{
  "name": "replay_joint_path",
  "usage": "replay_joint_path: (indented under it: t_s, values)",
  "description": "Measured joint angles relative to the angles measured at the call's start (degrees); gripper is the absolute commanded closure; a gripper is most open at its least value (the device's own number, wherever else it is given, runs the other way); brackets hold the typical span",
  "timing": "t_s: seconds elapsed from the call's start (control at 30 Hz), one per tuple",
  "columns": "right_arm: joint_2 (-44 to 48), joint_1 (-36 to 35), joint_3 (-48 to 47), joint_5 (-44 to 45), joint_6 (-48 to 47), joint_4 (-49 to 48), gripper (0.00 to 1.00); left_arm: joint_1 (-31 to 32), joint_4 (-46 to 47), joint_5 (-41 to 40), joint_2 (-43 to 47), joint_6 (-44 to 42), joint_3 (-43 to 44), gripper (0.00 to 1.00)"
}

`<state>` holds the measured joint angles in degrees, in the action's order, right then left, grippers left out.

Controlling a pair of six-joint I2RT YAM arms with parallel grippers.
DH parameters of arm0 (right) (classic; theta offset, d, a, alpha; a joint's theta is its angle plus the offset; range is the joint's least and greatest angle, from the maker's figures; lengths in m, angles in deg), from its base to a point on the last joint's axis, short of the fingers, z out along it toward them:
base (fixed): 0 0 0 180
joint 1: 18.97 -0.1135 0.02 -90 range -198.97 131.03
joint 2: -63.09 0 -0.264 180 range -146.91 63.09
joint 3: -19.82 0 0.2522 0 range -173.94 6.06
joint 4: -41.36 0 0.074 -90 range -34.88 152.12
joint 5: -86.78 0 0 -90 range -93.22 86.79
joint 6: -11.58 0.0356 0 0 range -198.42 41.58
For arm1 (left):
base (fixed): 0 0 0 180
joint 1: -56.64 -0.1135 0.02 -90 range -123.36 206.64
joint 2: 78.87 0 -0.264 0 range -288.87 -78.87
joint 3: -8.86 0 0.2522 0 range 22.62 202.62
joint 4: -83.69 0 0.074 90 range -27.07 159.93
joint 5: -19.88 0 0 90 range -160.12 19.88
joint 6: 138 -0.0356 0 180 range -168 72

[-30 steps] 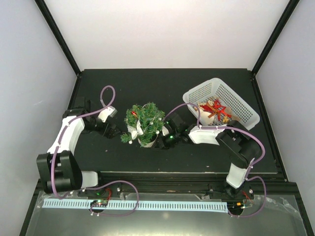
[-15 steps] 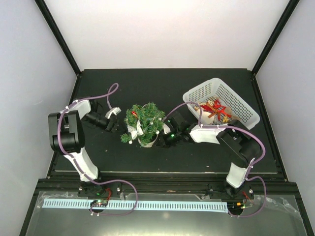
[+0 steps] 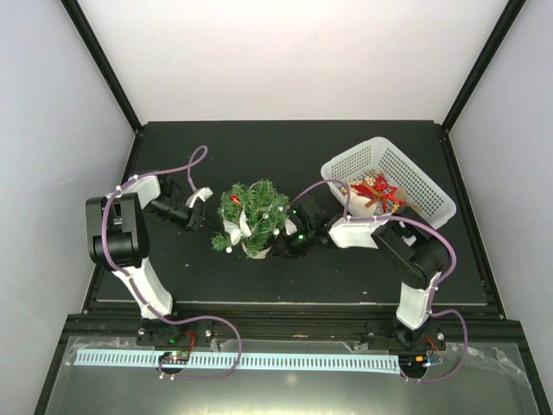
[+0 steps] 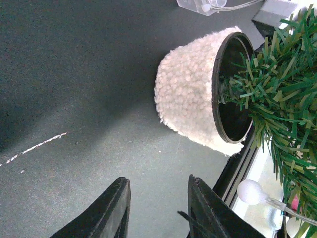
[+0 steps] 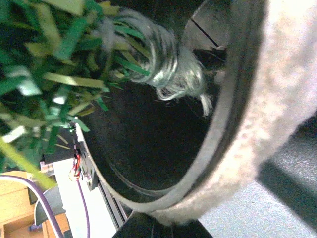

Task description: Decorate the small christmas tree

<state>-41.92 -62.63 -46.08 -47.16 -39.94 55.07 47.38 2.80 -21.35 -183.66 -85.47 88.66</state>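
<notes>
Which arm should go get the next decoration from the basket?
Probably left: the left hand is open and empty beside the small christmas tree, while the right hand looks shut on the pot rim, steadying it. The basket is a farther reach, though.

Left fingers (image 4: 113, 210) apart (right fingers (image 3: 285, 245) closed)

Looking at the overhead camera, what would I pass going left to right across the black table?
left gripper → small christmas tree → white basket. The right gripper sits right against the tree's pot, so its place in the order is unclear and it is left out.
</notes>
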Motion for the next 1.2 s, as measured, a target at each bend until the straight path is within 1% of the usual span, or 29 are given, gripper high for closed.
replay_joint_path:
  t_s: [0.2, 0.37, 0.43, 0.53, 0.6, 0.7, 0.73, 0.77, 1.2]
  values:
    - [-1.44, -0.09, -0.02, -1.64, 0.79, -1.51, 0.99, 0.0, 0.11, 0.55, 0.0, 0.17, 0.0, 0.71]
    - [-3.74, -0.26, -0.02, -2.84, 3.98, -6.45, 0.99, 0.0, 0.28, 0.94, 0.0, 0.61, -0.02, 0.75]
    - [-5.03, -0.33, -0.02, -2.99, 5.46, -8.37, 0.99, 0.0, 0.68, 1.07, 0.0, 0.83, -0.22, 0.79]
    - [-6.29, -0.39, -0.04, -3.06, 7.02, -9.99, 0.99, 0.07, 1.42, 1.03, 0.0, 1.62, -1.09, 0.81]
    - [-6.78, -0.39, -0.5, -2.99, 7.85, -10.51, 0.99, 0.5, 1.75, 1.03, -0.02, 2.16, -1.38, 0.85]
    - [-7.67, -0.39, -1.7, -2.73, 8.63, -11.39, 0.99, 1.18, 2.4, 1.14, -0.63, 2.95, -1.38, 0.89]
    - [-7.91, -0.37, -2.08, -2.67, 8.87, -11.61, 0.99, 1.55, 2.51, 1.42, -1.11, 3.1, -1.38, 0.95]
    - [-8.15, -0.37, -2.47, -2.64, 9.16, -11.76, 0.99, 1.86, 2.58, 1.68, -1.62, 3.32, -1.38, 0.98]
    - [-10.45, 0.11, -6.32, -2.23, 11.43, -13.11, 0.99, 4.63, 3.06, 5.18, -10.01, 5.25, -1.36, 0.98]
